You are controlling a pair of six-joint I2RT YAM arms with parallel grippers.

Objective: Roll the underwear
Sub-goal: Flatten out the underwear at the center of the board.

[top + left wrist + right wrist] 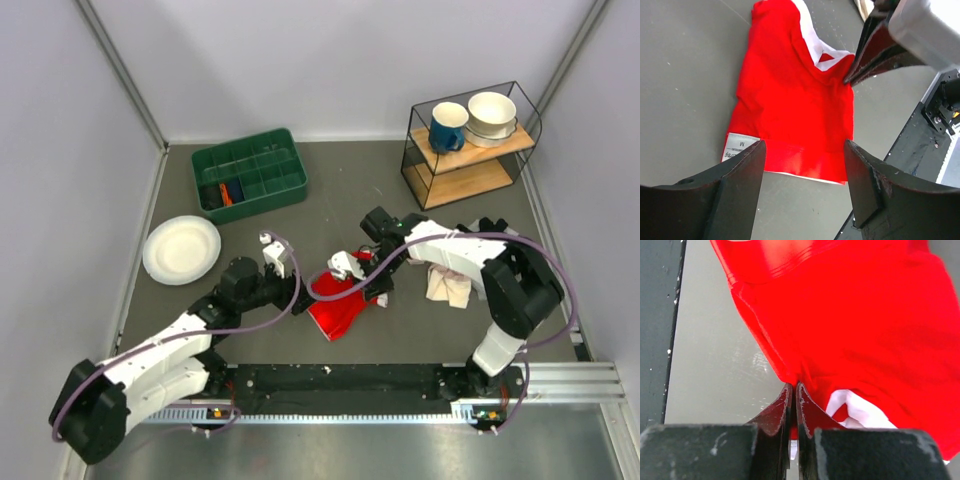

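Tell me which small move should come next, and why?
Probably lower the left gripper and close it on the labelled hem of the underwear. It is open astride that hem, and the right gripper is shut on a fold, so a second hold seems needed before rolling.

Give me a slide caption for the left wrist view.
Open left gripper poised at the hem of the red underwear on the table; right gripper pinches its side edge.
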